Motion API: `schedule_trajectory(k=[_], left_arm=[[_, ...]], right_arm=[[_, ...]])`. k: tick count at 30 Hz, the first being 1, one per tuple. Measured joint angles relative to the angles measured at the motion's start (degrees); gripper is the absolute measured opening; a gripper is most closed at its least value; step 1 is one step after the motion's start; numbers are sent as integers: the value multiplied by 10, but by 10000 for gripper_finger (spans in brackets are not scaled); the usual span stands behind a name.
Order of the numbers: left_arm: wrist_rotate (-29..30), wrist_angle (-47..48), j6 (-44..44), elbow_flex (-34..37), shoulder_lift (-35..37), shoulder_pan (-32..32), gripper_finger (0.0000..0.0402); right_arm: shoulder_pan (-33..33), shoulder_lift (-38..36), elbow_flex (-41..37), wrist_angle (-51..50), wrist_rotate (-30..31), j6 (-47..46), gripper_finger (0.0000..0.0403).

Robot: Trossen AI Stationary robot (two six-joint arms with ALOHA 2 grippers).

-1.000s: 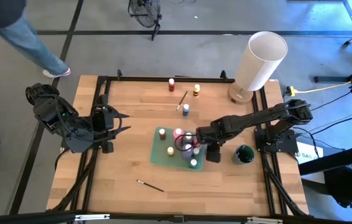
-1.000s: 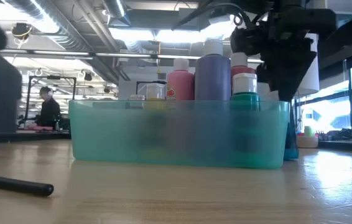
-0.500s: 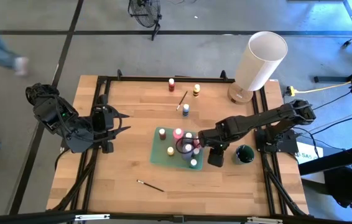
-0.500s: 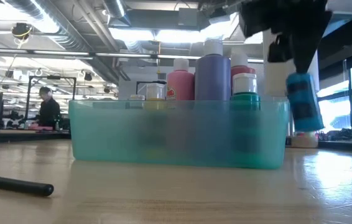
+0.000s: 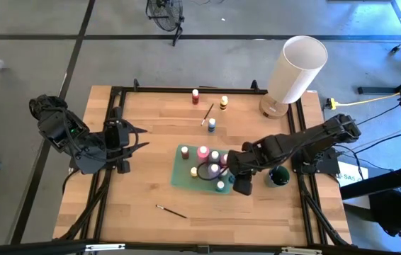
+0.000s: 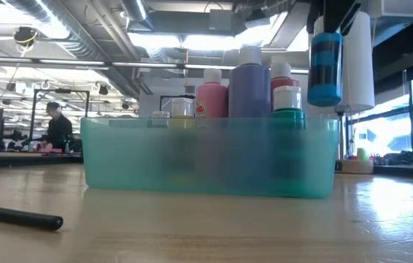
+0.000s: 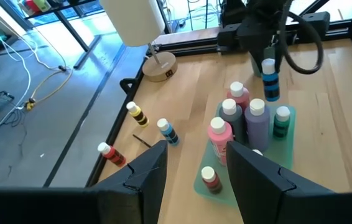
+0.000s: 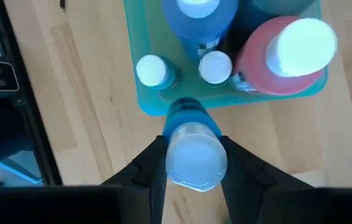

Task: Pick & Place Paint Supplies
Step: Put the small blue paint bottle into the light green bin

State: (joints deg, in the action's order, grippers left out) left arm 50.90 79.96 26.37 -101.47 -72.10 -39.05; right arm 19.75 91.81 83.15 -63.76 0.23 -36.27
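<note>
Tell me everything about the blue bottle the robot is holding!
The blue bottle is small, plastic-looking, with a dark label band and a white cap. It hangs upright in the air, pinched between the right gripper fingers, just outside the teal tray near its end. Only the gripper touches it.

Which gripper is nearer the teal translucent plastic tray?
Right. The right gripper holds a blue paint bottle at the tray's edge; the left gripper waits apart, near the table's left edge.
</note>
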Motion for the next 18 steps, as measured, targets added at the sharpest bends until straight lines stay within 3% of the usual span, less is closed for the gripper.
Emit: schedule_trajectory(k=[7, 18], left_arm=[[3, -1, 0, 0, 0, 0, 159], [1, -2, 29, 0, 0, 0, 159]], right_arm=[[-6, 16, 0, 20, 12, 46, 118], [-23, 51, 0, 50, -22, 94, 118]])
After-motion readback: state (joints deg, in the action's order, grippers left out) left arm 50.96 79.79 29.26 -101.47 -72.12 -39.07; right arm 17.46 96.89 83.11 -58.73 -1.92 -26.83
